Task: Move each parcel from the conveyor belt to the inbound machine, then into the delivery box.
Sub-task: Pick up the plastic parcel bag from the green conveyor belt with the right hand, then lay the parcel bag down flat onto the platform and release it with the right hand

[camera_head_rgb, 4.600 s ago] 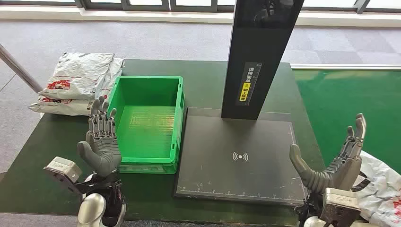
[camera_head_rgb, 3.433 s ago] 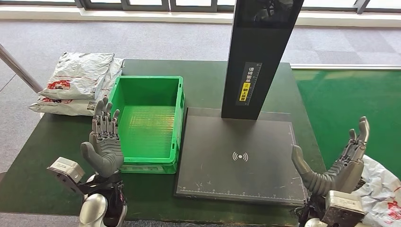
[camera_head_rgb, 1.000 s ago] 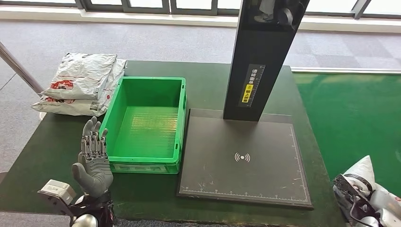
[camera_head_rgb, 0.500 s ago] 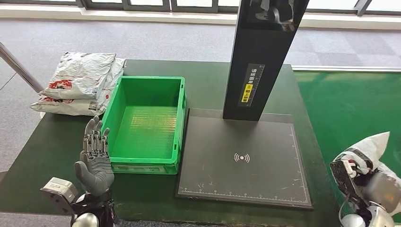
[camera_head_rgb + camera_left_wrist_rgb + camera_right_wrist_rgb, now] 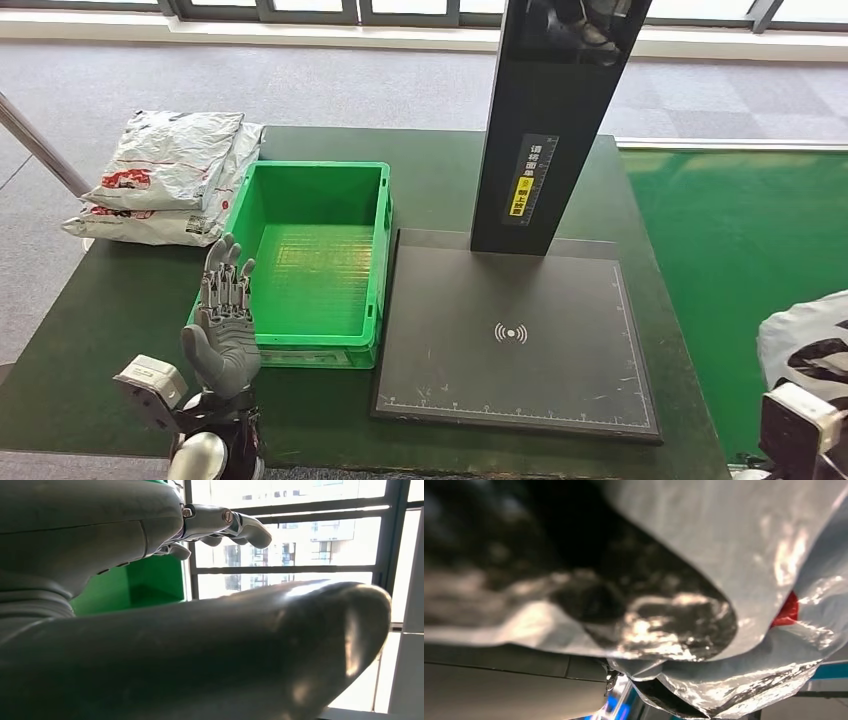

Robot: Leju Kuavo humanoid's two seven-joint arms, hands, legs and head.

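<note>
A crinkled white-grey parcel (image 5: pixel 805 335) with dark markings hangs over the green conveyor belt (image 5: pixel 740 240) at the lower right. My right hand (image 5: pixel 815 378) grips it from below and is mostly hidden by it. Up close, the right wrist view shows the parcel's (image 5: pixel 724 555) plastic and a red patch. My left hand (image 5: pixel 225 320) is open, fingers pointing up, beside the front left corner of the empty green delivery box (image 5: pixel 315 166). The left wrist view shows that hand (image 5: pixel 200 630) with its fingers (image 5: pixel 225 522) spread beside the box wall (image 5: pixel 135 582). The inbound machine's black plate (image 5: pixel 510 380) lies bare.
The machine's black tower (image 5: pixel 555 120) stands behind the plate. Two stacked parcels (image 5: pixel 165 175) lie at the table's back left corner. A metal pole (image 5: pixel 40 145) slants past the left edge. The dark green table (image 5: pixel 110 300) shows around the box.
My right hand, open beside the plate earlier, moved across to the parcel and took hold of it. My left hand has shifted slightly toward the box.
</note>
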